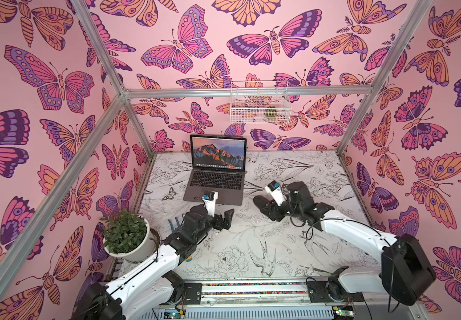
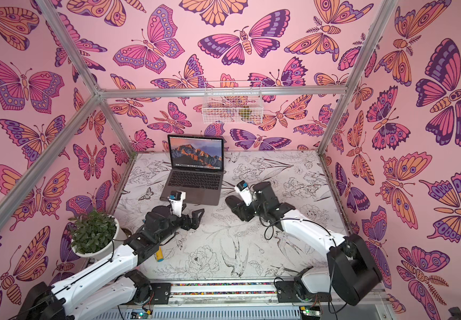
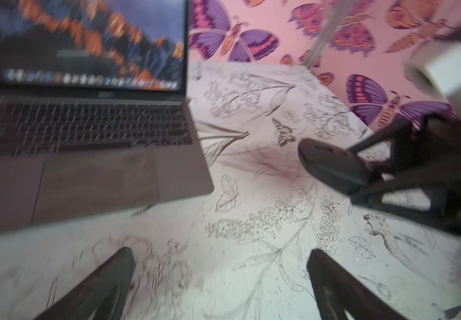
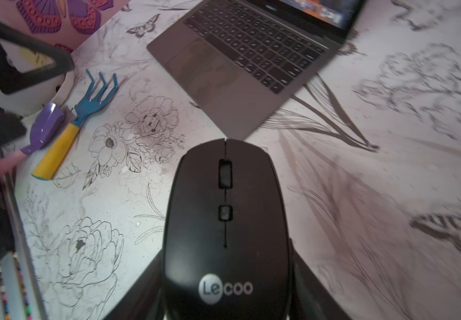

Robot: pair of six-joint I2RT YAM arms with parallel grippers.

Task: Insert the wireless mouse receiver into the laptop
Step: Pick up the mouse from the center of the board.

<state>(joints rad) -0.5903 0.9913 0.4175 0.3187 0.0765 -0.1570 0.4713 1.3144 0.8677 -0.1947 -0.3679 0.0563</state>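
1. The laptop (image 1: 215, 180) (image 2: 193, 180) stands open at the back left of the table (image 1: 293, 249). Its screen is lit with an orange mountain picture.
2. My left gripper (image 1: 228, 217) (image 3: 220, 252) has its jaws spread wide with nothing between them. It hovers over bare table just off the laptop's front right corner.
3. My right gripper (image 4: 226, 249) (image 1: 262, 206) is clamped on the sides of the black mouse (image 4: 225, 194). The logo end is nearest my wrist and the nose points toward the laptop (image 4: 237, 55).
4. In the left wrist view the mouse (image 3: 331, 166) looks tilted and raised, with a shadow under it.
5. Receiver: not made out in any view, so I cannot tell where it is.
6. A rake (image 4: 96, 97) with blue tines and a yellow handle lies near the potted plant (image 1: 125, 235), with a purple tool (image 4: 46, 124) just beside it.
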